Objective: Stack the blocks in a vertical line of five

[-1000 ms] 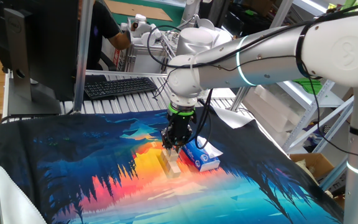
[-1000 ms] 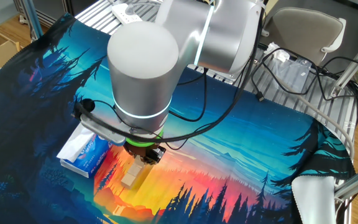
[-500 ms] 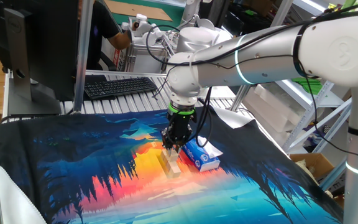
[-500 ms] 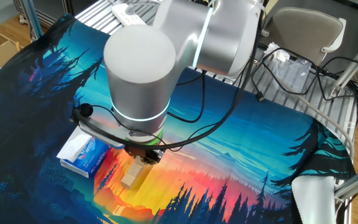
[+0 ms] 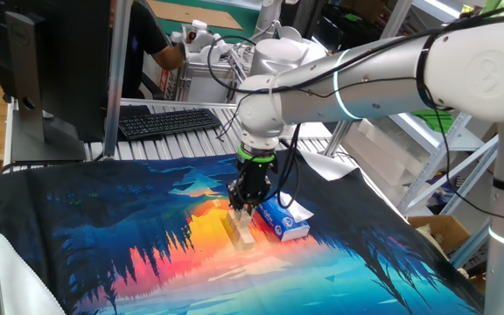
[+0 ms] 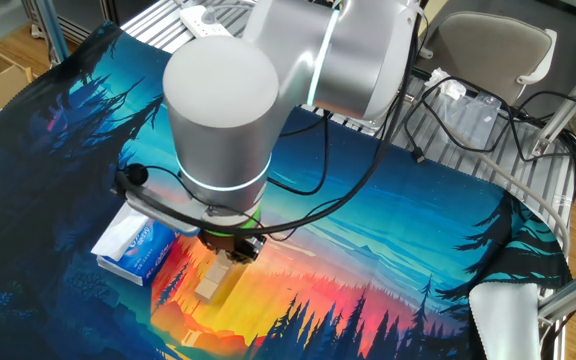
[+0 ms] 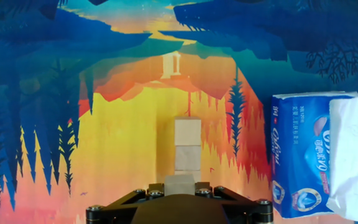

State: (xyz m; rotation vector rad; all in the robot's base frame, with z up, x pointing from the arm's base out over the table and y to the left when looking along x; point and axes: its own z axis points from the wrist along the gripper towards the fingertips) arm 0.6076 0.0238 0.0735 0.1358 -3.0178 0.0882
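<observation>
Nothing moved; plain light-tan wooden blocks point(image 7: 188, 152) touching in flat row, one more higher up between the fingers

Even indoor light is filling all three views, and nothing is sitting in deep shadow. Soft glare is showing along the arm's point(image 5: 366, 74) glossy white shell, and its big rounded joint point(image 6: 223, 110) is looking slightly soft so close to the lens. The printed cloth point(image 7: 73, 124) is coming through sharp and saturated in the hand view, where the white tissue point(image 7: 353, 155) is nearly washing out.
</observation>
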